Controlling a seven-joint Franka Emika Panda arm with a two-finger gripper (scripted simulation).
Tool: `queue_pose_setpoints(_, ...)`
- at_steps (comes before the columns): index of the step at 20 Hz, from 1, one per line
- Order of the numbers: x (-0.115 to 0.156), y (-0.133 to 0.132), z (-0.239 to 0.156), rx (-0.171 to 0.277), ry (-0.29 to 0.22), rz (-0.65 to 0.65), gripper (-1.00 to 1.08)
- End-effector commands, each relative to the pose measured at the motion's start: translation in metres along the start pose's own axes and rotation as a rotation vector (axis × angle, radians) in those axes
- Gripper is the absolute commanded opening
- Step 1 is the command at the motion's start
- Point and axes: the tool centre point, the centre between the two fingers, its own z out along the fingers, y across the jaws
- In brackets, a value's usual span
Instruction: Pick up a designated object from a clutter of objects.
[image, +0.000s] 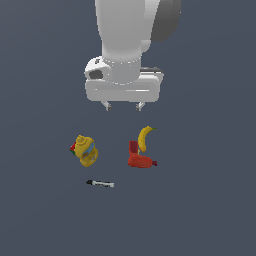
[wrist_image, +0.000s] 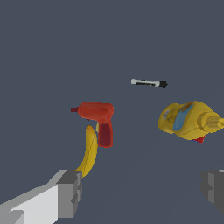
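Dark grey floor (image: 210, 210) | two-finger grey gripper (image: 122, 106) spread wide, empty, high above the clutter to choose a descent | small multicoloured puzzle cube (image: 73, 148) wedged at 9 o'clock of yellow mustard bottle (image: 87, 150), mostly hidden | red drill (image: 138, 158) touching yellow banana (image: 145, 137), at 3 o'clock of bottle

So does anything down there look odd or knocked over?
The mustard bottle lies on its side rather than standing, and it almost hides the little cube tucked against it. The banana rests against the red drill. Nothing looks spilled or broken.
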Motion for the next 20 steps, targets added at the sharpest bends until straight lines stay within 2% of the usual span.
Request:
queue_pose_setpoints(1,0.001,0.003,0.003,0.001,-0.001,0.006,1.00)
queue_pose_setpoints(6,0.008,0.019,0.021,0.009,-0.002,0.040,1.00)
queue_pose_setpoints(11,0.017,0.050,0.054,0.020,-0.003,0.100,1.00)
queue_pose_setpoints(20,0.019,0.142,0.148,0.026,-0.005,0.275,1.00)
